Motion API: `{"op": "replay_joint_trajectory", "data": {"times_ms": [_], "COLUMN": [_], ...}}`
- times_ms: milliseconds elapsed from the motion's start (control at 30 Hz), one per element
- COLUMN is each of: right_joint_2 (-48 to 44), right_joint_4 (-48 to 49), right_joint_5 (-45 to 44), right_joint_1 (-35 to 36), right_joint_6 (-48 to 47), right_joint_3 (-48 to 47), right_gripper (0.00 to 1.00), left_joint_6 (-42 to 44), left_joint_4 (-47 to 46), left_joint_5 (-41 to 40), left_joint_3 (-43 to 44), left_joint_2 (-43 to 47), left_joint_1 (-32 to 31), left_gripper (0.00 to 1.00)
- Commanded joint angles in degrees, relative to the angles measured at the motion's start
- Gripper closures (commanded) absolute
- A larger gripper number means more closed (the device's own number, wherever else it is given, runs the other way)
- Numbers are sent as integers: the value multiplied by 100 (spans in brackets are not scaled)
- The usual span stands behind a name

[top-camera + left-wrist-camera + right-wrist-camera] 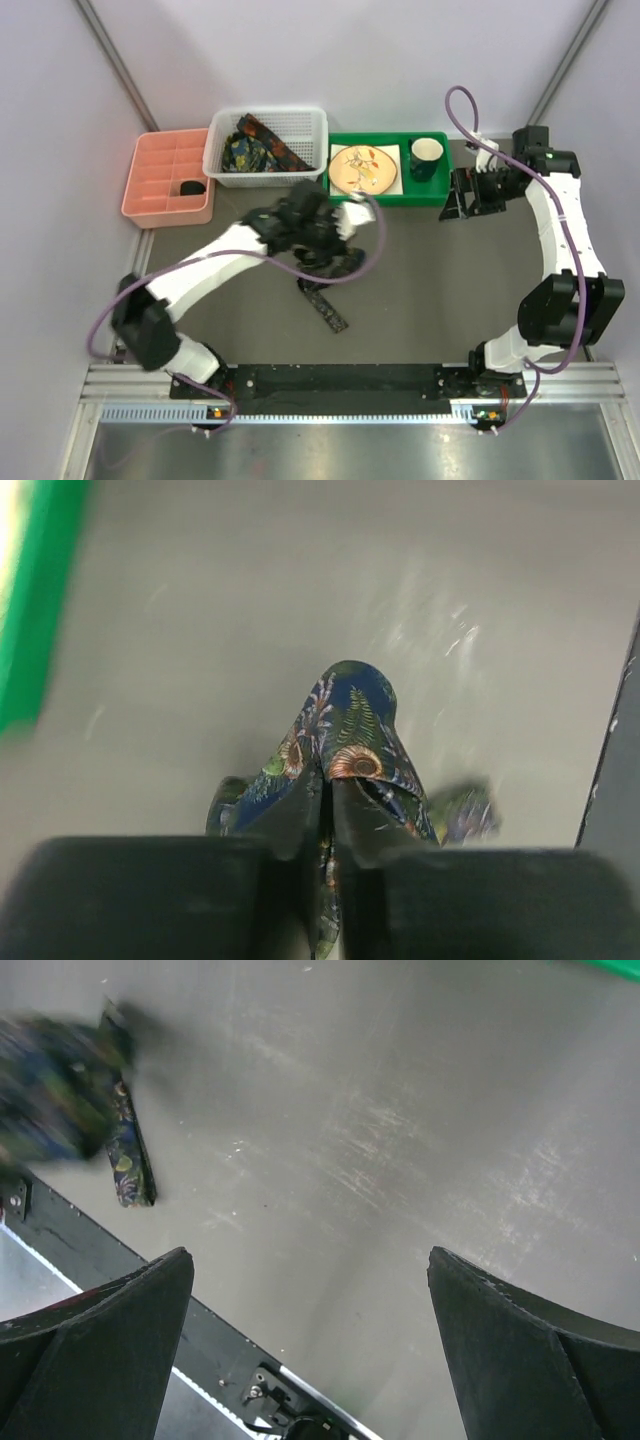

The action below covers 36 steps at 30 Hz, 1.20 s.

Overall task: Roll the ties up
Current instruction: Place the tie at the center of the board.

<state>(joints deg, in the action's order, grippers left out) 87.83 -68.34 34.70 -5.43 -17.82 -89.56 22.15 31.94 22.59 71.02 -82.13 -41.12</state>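
One tie (350,725) sits clamped between the left fingers (295,815), its far end lying on the counter (430,270); the right fingers (100,1340) stand wide apart, holding nothing

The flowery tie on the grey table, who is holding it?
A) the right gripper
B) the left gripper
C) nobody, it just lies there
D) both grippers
B: in the left wrist view the left gripper is shut on a raised fold of the tie, while the right gripper is wide open over bare table.
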Motion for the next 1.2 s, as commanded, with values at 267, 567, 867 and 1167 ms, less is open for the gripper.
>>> {"op": "replay_joint_trajectory", "data": {"times_ms": [267, 567, 867, 1167], "right_joint_2": [155, 611, 2105, 2590], "right_joint_4": [-365, 584, 883, 770], "right_joint_5": [-130, -955, -1053, -395], "right_joint_1": [-494, 1270, 2160, 2160], "right_joint_6": [-731, -494, 244, 403], "right_joint_3": [105, 194, -501, -229], "right_gripper": [1, 4, 9, 28], "left_joint_6": [1, 176, -229, 983], "left_joint_4": [-186, -997, -821, -75], "left_joint_5": [1026, 1811, 1627, 1872], "left_joint_3": [740, -1836, -2251, -2295], "left_joint_2": [-561, 1646, 2174, 1886], "left_joint_1": [242, 1949, 2398, 2407], "left_gripper": [1, 2, 2, 9]}}
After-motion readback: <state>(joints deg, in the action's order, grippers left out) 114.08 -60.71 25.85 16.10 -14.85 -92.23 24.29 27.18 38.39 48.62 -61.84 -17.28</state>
